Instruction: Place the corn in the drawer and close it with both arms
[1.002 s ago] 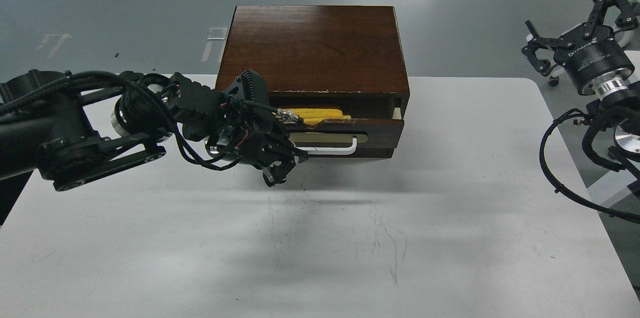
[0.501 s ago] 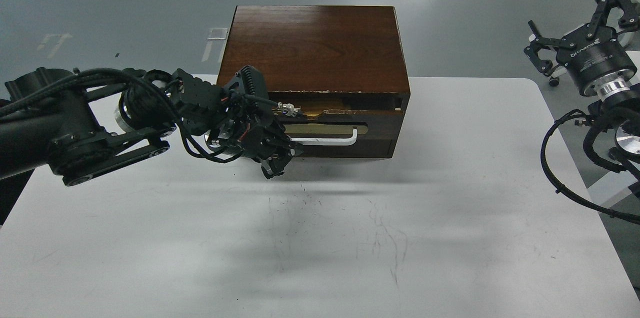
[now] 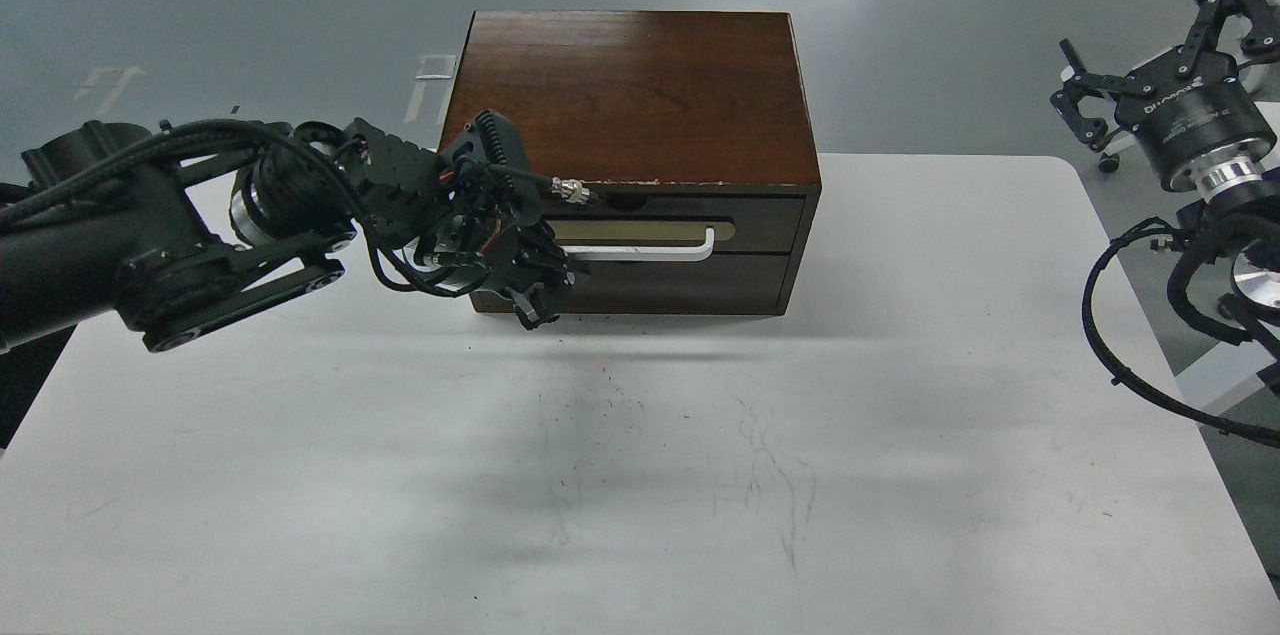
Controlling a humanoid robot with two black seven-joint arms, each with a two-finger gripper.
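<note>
The drawer point(image 3: 660, 233) is pushed in flush with the dark wooden cabinet point(image 3: 630, 95); its beige oval plate and white bar handle point(image 3: 650, 251) show on the front. The corn is hidden from view. My left gripper point(image 3: 535, 300) is at the left end of the drawer front, touching or nearly touching it, fingers together and holding nothing. My right gripper point(image 3: 1135, 30) is open and empty, raised off the table's right side, far from the cabinet.
The cabinet stands at the back middle of the white table point(image 3: 640, 475). A plain dark panel point(image 3: 650, 285) sits below the drawer. My left arm point(image 3: 180, 245) stretches across the table's left rear. Black cables point(image 3: 1110, 335) loop at the right edge.
The drawer has slid shut, hiding the yellow corn that showed in its gap. My left gripper moved back toward the cabinet with it. The right arm barely moved.
</note>
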